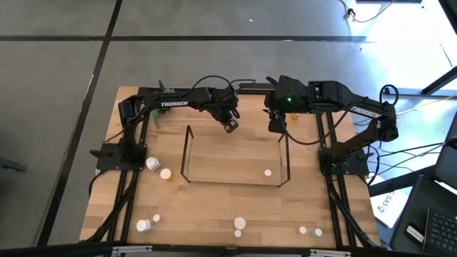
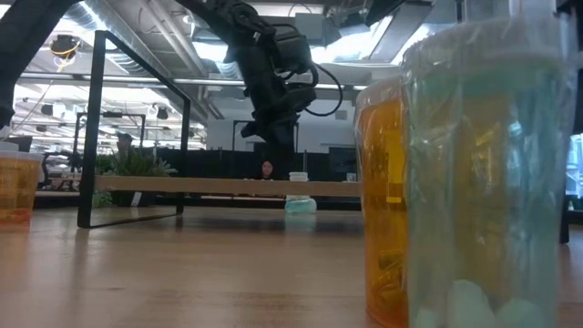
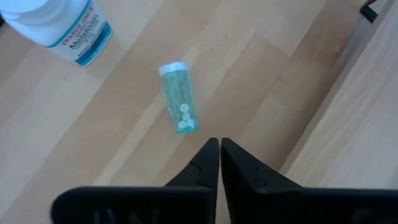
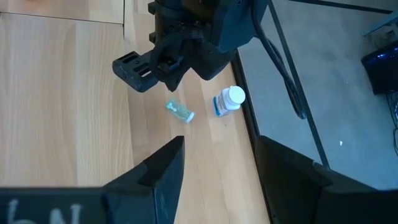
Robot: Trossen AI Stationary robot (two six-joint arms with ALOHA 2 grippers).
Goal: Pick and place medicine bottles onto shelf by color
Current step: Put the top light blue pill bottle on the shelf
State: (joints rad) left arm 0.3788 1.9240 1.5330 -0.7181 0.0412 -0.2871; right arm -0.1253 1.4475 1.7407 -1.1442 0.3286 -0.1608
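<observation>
Above the far rail of the shelf (image 1: 235, 153), the left gripper (image 3: 220, 152) hangs pinched shut and empty over a small teal bottle (image 3: 178, 97) lying on its side beside a white bottle (image 3: 65, 28), while the right gripper (image 1: 277, 125) waits nearby, open and empty.

Pale teal bottle (image 3: 178, 98) (white cap), white bottle (image 3: 61, 26) with blue-banded label, light wood table (image 3: 261, 68)

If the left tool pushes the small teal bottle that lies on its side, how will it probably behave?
The teal bottle lies on its round side on smooth wood, so it will probably roll. It looks mostly empty, with a few pills at one end, so likely light. The shut left tool would probably have to open before it could grasp the bottle.
</observation>
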